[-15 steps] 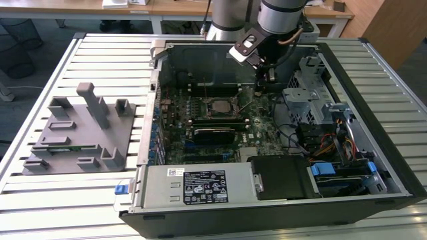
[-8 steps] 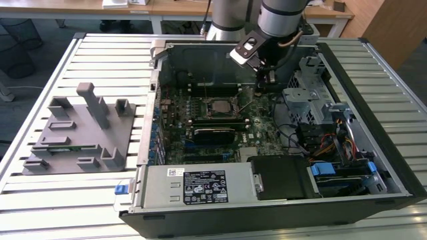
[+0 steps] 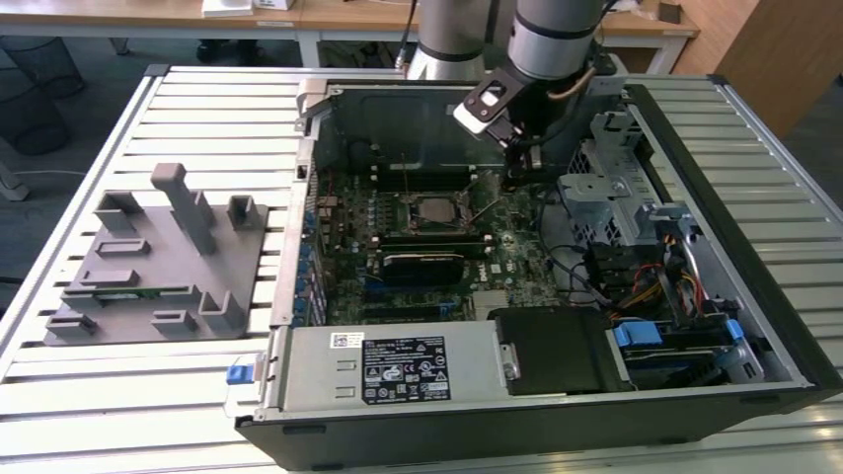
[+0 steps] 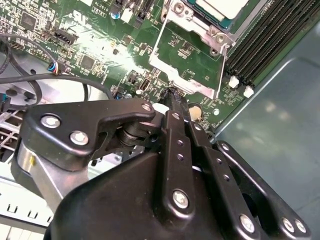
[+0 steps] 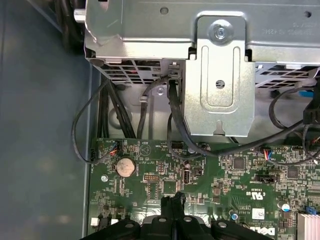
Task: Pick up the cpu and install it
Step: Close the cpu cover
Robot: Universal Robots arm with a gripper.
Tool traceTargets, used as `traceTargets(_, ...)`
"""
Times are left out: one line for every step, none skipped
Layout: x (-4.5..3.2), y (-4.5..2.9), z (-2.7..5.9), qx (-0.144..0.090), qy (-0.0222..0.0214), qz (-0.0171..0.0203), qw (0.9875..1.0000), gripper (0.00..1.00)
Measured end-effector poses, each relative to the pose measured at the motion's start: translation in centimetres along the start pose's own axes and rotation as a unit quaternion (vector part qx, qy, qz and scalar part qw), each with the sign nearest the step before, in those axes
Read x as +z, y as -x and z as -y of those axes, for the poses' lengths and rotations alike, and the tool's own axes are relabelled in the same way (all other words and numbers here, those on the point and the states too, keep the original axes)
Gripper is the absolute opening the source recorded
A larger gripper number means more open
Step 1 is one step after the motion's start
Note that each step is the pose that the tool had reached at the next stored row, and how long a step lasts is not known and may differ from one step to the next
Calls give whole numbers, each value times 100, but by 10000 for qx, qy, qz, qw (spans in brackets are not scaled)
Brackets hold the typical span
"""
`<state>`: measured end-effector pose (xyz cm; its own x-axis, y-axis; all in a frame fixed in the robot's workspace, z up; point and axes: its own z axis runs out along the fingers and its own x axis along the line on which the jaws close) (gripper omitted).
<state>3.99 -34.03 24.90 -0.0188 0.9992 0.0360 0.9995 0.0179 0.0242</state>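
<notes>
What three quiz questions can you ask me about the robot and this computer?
1. True or false: the gripper is carrying the cpu.
2. Where does the cpu lie? A) on the grey tray; B) in the socket on the green board; C) on the slatted table.
3. Fill in the missing word: the gripper's fingertips are pressed together, so the gripper is ____.

Key: 1 false; 2 B; 3 shut.
</notes>
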Motion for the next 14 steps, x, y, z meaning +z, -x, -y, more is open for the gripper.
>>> traceTargets(4,0,3,-2,0,0,10000,11)
traceTargets(7,0,13,-9,0,0,10000,11)
traceTargets(8,0,32,-19,-1,0,10000,11)
traceTargets(9,0,51,-26,-1,0,10000,11)
traceTargets(9,-1,71,-30,-1,0,10000,11)
traceTargets(9,-1,91,-31,-1,0,10000,11)
traceTargets(9,-2,108,-31,-1,0,10000,11)
traceTargets(8,-2,125,-32,-1,0,10000,11)
traceTargets(9,-2,140,-31,-1,0,10000,11)
traceTargets(9,-3,154,-31,-1,-1,10000,11)
traceTargets(9,-3,169,-31,-1,0,10000,11)
traceTargets(9,-4,186,-31,-1,0,10000,11)
traceTargets(9,-5,202,-32,-1,-1,10000,11)
traceTargets(9,-5,219,-31,-1,-1,10000,11)
